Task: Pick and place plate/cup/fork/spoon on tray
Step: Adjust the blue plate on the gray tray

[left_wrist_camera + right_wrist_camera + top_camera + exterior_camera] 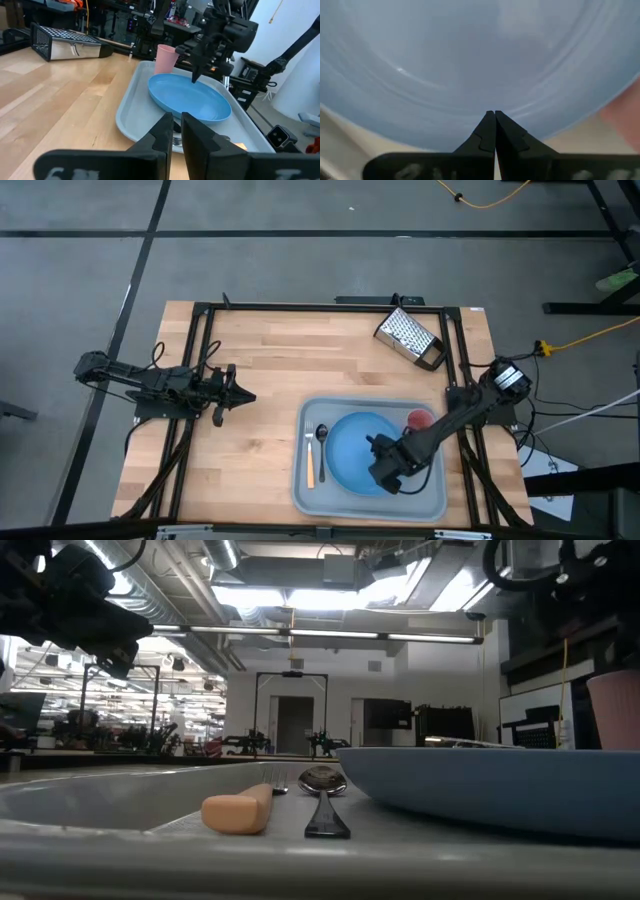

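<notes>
In the high view the large grey-blue rectangular tray [305, 490] with its raised rim lies in the lower centre-right of the frame, and all four pieces of tableware already sit inside it. The round flat light-blue plate [350, 452] fills the tray's middle. The small pink-red round cup [420, 420] stands at the tray's upper right, just beside the plate. The small dark metal spoon [321, 439] and the fork with silver tines and an orange handle [309, 458] lie side by side along the tray's left part.

The right gripper [380, 444] hangs over the plate's right half, its fingers pressed together on nothing; the right wrist view shows only plate surface past the closed tips. The left gripper [246, 396] waits over bare wood at the left of the frame, well apart from the tray, fingers drawn nearly together and empty.

The plate looks stiff, light and smooth, likely slippery, so its raised rim would be the place to pinch, one finger under the lip. The cup seems light and easy to tip; a hold across its wall near the top would suit. The fork and spoon are thin, rigid and lie flat, so their handles at mid-length offer the best purchase. A metal box grater [410, 339] lies at the upper right of the table.
</notes>
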Motion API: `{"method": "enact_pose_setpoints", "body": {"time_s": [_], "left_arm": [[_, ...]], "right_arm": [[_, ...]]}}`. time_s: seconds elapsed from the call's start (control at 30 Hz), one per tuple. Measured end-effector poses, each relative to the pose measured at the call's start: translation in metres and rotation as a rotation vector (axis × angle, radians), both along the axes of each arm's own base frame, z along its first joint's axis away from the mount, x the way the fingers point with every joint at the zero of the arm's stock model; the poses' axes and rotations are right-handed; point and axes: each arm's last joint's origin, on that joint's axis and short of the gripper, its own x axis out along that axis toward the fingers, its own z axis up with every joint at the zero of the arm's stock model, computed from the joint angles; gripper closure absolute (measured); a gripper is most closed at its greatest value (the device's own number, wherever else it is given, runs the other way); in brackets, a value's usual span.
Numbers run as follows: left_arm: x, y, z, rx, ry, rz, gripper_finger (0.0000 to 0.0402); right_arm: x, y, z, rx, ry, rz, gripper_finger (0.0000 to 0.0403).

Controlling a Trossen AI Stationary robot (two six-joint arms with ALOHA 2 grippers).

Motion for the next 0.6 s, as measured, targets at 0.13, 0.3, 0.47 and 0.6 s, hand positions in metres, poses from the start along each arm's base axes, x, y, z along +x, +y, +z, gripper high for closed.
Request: {"method": "enact_pose_setpoints", "body": {"time_s": [0.13, 0.3, 0.47, 0.6], "left_arm": [[0.0, 0.0, 0.0, 0.0, 0.0, 0.0, 0.037], [0.0, 0.0, 0.0, 0.0, 0.0, 0.0, 0.037], [0.0, 0.0, 0.0, 0.0, 0.0, 0.0, 0.037], [0.0, 0.0, 0.0, 0.0, 0.0, 0.0, 0.037]], "right_arm": [[0.0, 0.007, 0.003, -0.001, -0.012, -0.032, 0.0402], [-0.003, 0.014, -0.003, -0.005, 0.014, -0.09, 0.0403], [-0.004, 0.019, -0.012, -0.019, 0.034, -0.132, 0.0403], [-0.004, 0.02, -0.014, -0.024, 0.042, -0.168, 0.0403]]}}
